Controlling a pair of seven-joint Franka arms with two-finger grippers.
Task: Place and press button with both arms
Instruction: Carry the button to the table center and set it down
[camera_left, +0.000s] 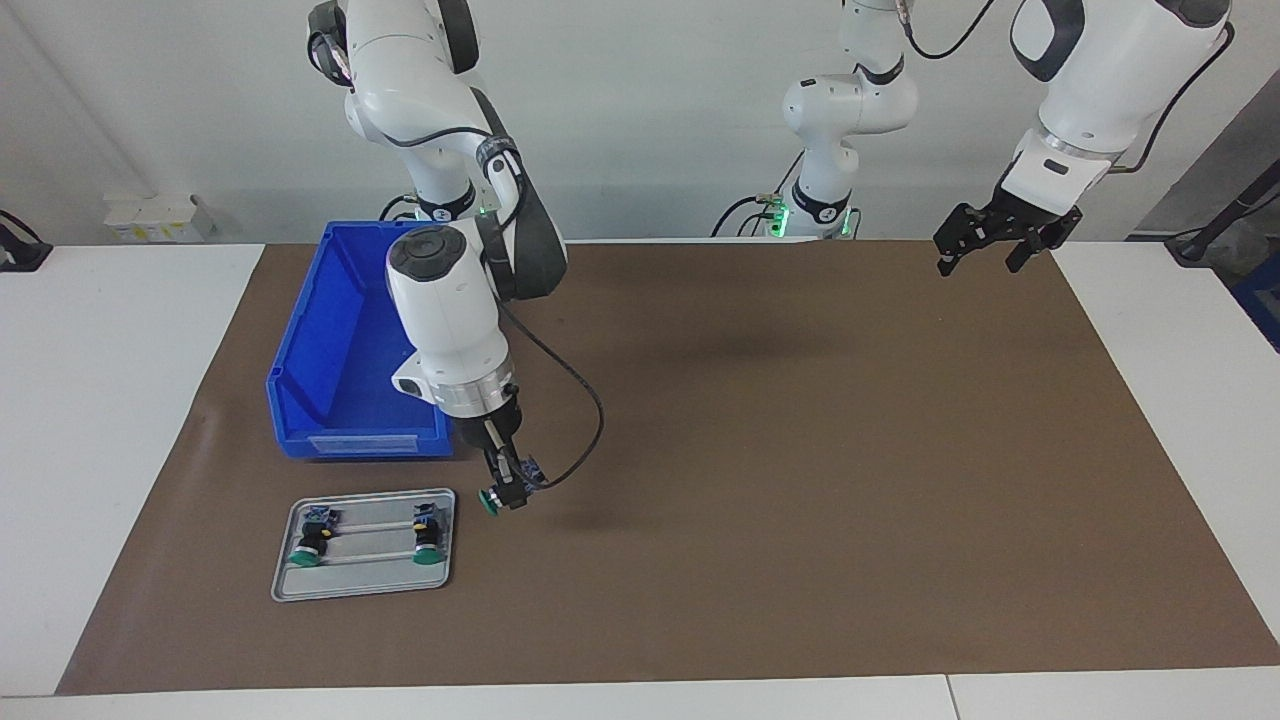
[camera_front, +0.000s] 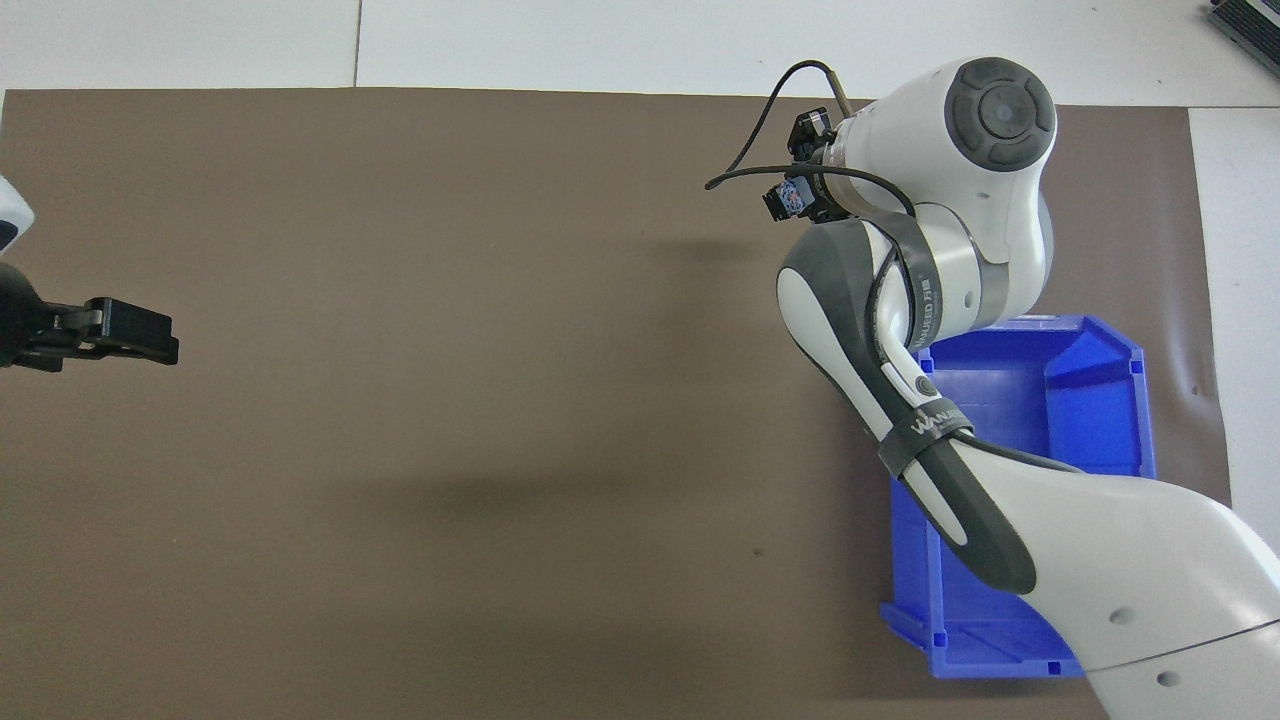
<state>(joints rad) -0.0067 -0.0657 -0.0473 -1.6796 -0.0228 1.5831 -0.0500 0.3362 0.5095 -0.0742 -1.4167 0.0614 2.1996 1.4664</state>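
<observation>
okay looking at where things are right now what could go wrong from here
1. The right gripper holds the button sideways in the air, just beside the grey tray. A slack hold could let it tilt or drop onto the mat.
2. The tray already carries two buttons; lowering too close might knock them.
3. The left gripper waits open over the mat's other end, so reaching in early could crowd the right arm.

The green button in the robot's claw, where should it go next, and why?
Probably down onto the brown mat just below. The right gripper holds the button in the air beside the grey tray, which already has two buttons. The left gripper waits open over the mat's other end.
</observation>
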